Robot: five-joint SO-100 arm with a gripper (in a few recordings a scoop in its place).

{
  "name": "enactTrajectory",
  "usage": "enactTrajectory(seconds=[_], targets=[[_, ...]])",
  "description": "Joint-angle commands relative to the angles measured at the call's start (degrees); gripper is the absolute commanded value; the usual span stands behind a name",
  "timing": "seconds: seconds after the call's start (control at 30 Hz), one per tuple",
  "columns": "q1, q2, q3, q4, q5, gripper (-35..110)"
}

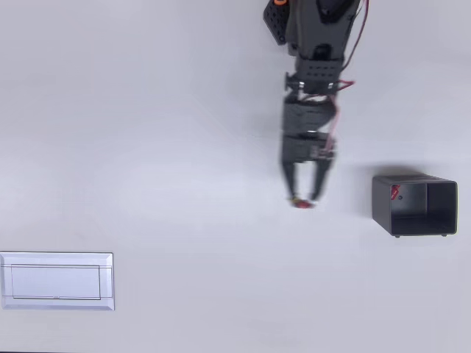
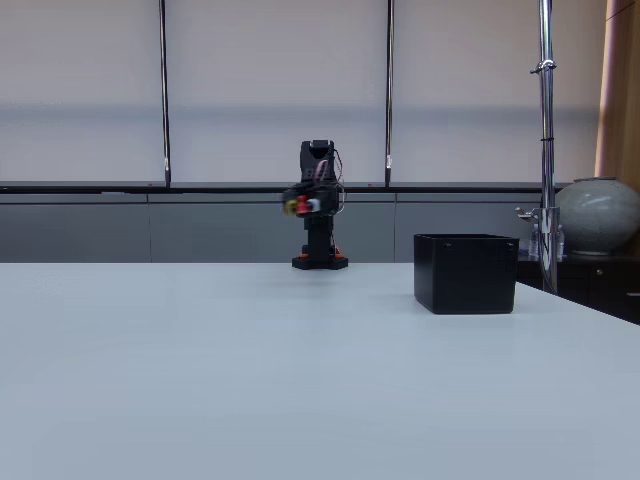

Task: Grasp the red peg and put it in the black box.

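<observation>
While the dark two-finger gripper (image 1: 302, 200) reaches down the overhead view from the top edge, we see its fingers drawn almost together around a tiny bright red peg (image 1: 301, 204) at their tips. In the fixed view the gripper (image 2: 300, 205) is raised clear of the pale table (image 2: 200, 380), and a blurred red spot shows at its front, so we take the peg to be held off the surface. We find the small black rectangular box with thin walls (image 1: 416, 207) well apart to the right in the overhead view, lying open, with another small red piece (image 1: 396, 193) inside near its left wall. We also note a flat white rectangular panel (image 1: 57, 281) at the lower left.
</observation>
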Motion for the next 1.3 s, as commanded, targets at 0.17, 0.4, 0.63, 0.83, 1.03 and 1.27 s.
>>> enactTrajectory(seconds=[0.17,0.4,0.63,0.83,1.03,1.27], targets=[[-14.94,10.37,7.65,-8.7,1.85,0],[-20.13,23.12,16.52,-13.71,2.29,1],[-20.48,33.75,27.69,-13.8,3.25,1],[-20.74,37.09,31.03,-14.15,3.78,3],[-21.88,37.79,29.18,-15.91,4.83,7],[-22.06,36.3,26.1,-15.91,6.15,18]])
